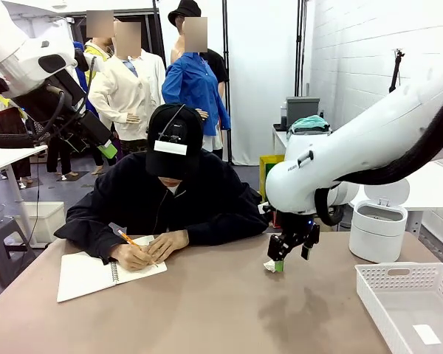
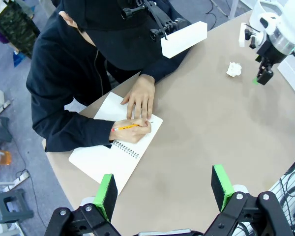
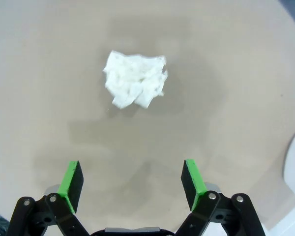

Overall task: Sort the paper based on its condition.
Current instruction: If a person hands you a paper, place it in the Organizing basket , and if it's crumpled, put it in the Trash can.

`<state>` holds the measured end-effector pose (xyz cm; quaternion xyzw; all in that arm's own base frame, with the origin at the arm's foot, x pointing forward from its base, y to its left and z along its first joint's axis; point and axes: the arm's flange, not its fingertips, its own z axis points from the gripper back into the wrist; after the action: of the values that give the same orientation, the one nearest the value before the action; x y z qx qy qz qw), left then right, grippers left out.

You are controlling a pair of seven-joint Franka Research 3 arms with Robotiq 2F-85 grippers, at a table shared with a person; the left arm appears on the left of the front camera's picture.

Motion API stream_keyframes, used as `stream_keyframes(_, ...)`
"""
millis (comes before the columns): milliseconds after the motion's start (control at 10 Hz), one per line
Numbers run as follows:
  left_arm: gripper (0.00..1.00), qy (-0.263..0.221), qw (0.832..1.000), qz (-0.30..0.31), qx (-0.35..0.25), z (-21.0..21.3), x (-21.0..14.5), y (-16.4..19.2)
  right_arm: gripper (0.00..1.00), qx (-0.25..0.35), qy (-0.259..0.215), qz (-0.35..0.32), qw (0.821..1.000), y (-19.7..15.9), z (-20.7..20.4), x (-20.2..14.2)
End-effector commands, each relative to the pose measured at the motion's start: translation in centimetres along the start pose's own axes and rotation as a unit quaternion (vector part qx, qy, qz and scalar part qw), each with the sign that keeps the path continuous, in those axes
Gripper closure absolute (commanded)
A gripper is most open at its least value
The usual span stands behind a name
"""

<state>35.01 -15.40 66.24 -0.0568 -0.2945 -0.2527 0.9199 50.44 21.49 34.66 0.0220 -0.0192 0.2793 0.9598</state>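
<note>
Currently the crumpled paper wad [image 3: 136,86] is seen lying on the tabletop [image 3: 236,73] just ahead of the wide-open right hand [image 3: 131,173], roughly centred, well apart from the wide-open left hand [image 2: 164,189].

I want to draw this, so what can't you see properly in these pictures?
Words in the notebook: too small in the front view, covered by the person's hand in the left wrist view.
Crumpled paper: partly behind the right gripper in the front view.
White basket: cut off by the front view's right and bottom edges.
</note>
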Motion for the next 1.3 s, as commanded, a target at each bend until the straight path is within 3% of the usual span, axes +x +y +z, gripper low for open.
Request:
stream_keyframes(0,0.0,0.0,1.0,-0.002,0.005,0.1,0.0,0.1,0.0,-0.042,-0.01,-0.04,0.998,0.4,-1.2,2.8)
stream_keyframes(600,0.0,0.0,1.0,-0.002,0.005,0.1,0.0,0.1,0.0,-0.051,0.002,-0.054,0.997,0.7,-4.1,7.6)
stream_keyframes(1000,0.0,0.0,1.0,-0.002,0.005,0.1,0.0,0.1,0.0,-0.017,0.029,-0.051,0.998,0.5,-4.8,7.5)
stream_keyframes(1200,0.0,0.0,1.0,-0.002,0.005,0.1,0.0,0.1,0.0,-0.036,0.013,-0.048,0.998,0.4,-5.1,7.1)
